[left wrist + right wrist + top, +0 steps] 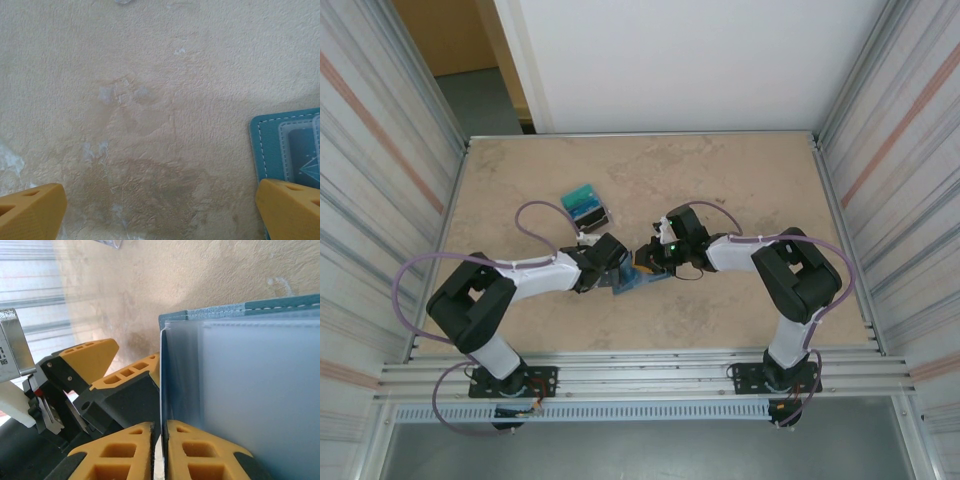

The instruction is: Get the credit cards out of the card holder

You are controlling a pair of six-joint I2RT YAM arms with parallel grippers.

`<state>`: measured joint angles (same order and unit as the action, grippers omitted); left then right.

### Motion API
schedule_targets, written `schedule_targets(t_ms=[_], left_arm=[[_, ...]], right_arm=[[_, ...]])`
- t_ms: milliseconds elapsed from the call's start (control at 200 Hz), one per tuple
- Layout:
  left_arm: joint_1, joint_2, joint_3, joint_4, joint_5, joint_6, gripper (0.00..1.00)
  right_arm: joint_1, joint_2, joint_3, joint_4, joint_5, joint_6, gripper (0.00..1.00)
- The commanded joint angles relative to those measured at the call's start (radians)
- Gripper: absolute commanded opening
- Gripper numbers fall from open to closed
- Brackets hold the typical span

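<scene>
**Card removal: part done, holder not yet empty**

Top view: cards (585,205) lie in a teal-and-dark pile on the table (740,180), left of centre and well apart from the holder (630,283). The holder sits at frame centre between the two arms. One panel looks tipped up off the table.

State of left fingers (30,210): wide apart, holding nothing, low over bare table. A corner of the holder enters at the right edge of the left wrist view, just beside the right-hand finger. A dark card with a pale line pattern shows under its clear pocket. Whether that finger touches the holder: cannot tell.

State of right fingers (200,455): narrow, almost together, pinching a thin pale edge that runs up the middle of the right wrist view. The edge appears to belong to the holder's panel with the frosted pocket; a blue stitched rim shows above. Whether a card is in the pinch too: cannot tell.

Judgement: some cards are out, and at least one is left in a pocket. Remaining: draw that card, plus any hidden ones, and add them to the pile. The pile count is not readable.
</scene>
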<state>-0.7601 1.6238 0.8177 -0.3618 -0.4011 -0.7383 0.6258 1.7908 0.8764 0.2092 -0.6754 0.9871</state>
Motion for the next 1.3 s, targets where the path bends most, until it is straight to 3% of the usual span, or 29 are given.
schedule_targets(t_ms=[0,215,566,777,1087,1293], left_arm=[[0.002,0.048,-0.019,-0.045,0.021,-0.007,0.99],[0.001,0.047,-0.022,-0.046,0.019,-0.01,0.99],[0.001,0.02,-0.036,-0.051,0.031,-0.029,0.99],[0.001,-0.07,-0.031,-0.05,0.053,-0.035,0.99],[0.012,-0.25,0.008,-0.065,0.081,-0.031,0.99],[0.054,-0.39,-0.046,0.125,0.268,-0.008,0.99]], right_arm=[[-0.007,-0.039,-0.007,0.013,-0.013,0.003,0.12],[-0.012,-0.066,0.005,-0.084,0.038,-0.051,0.01],[-0.027,-0.125,0.071,-0.326,0.156,-0.192,0.0],[-0.034,-0.185,0.096,-0.427,0.221,-0.264,0.0],[-0.075,-0.302,0.076,-0.437,0.234,-0.294,0.0],[-0.09,-0.341,0.047,-0.294,0.121,-0.239,0.0]])
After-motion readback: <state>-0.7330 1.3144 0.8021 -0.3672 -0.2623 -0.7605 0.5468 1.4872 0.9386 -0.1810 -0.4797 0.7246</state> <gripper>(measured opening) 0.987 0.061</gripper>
